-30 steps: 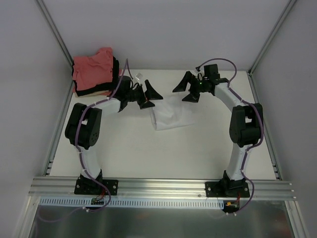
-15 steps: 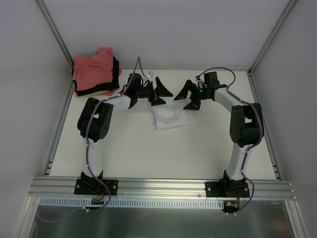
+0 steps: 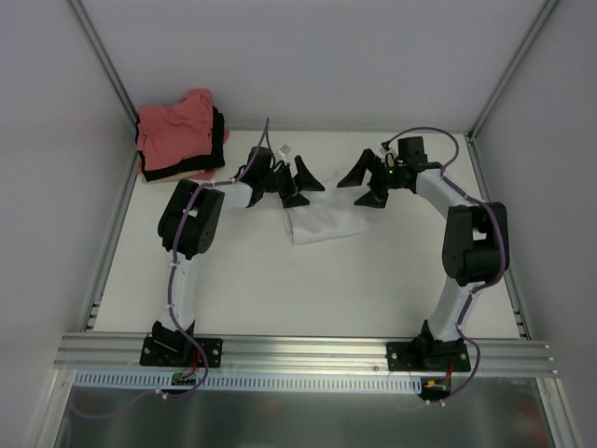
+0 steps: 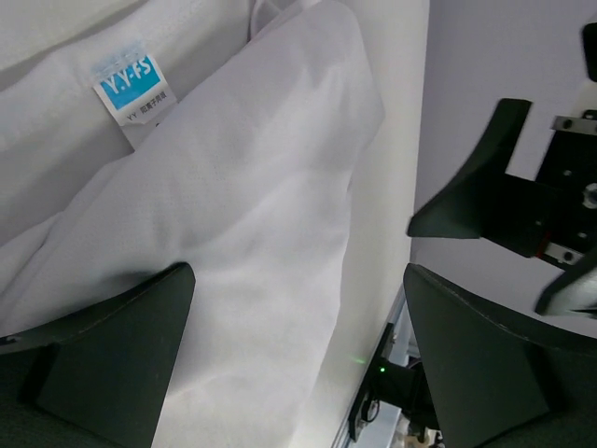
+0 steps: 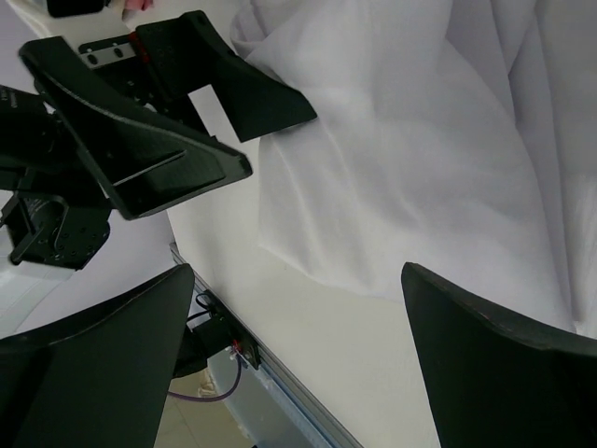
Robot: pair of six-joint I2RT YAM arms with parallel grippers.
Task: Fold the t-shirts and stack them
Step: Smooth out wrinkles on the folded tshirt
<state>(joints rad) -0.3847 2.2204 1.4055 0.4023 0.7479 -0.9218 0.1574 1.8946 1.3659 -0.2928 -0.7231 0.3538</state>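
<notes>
Looking from above, we see the white t-shirt (image 3: pixel 322 224) lying on the table (image 3: pixel 280 289), in the middle toward the far side. The left gripper (image 3: pixel 304 187) and the right gripper (image 3: pixel 364 187) hang over its far edge, facing each other, both with jaws wide apart and holding nothing. The salmon-pink t-shirt (image 3: pixel 174 131) tops a pile in the far left corner.
</notes>
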